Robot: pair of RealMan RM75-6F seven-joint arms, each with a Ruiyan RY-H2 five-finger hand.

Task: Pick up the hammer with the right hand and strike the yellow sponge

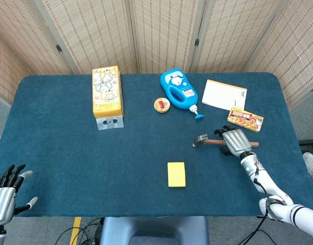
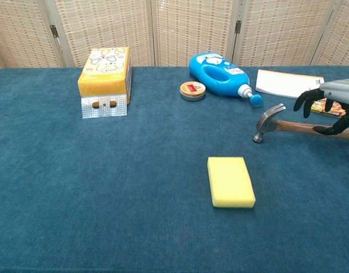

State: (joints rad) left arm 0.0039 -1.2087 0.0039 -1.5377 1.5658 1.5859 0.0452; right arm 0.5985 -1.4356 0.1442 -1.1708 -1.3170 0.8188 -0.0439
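Observation:
The hammer [image 1: 201, 140] lies flat on the blue table, right of centre, its metal head [image 2: 269, 121] to the left and its wooden handle [image 2: 293, 126] running right. My right hand [image 1: 236, 141] hovers over the middle of the handle. In the chest view the right hand [image 2: 332, 102] has its fingers arched above the handle and its thumb on the near side, not closed on it. The yellow sponge [image 1: 176, 174] lies flat nearer the front edge, left of the hammer, and shows in the chest view as the sponge [image 2: 230, 181]. My left hand [image 1: 4, 191] stays off the table's front left corner, fingers apart, empty.
A yellow carton [image 1: 107, 94] stands at the back left. A blue bottle [image 1: 178, 92] and a round tin [image 1: 162, 104] lie at the back centre. A white sheet [image 1: 224, 94] and a flat food box [image 1: 245, 119] sit just behind the hammer's handle.

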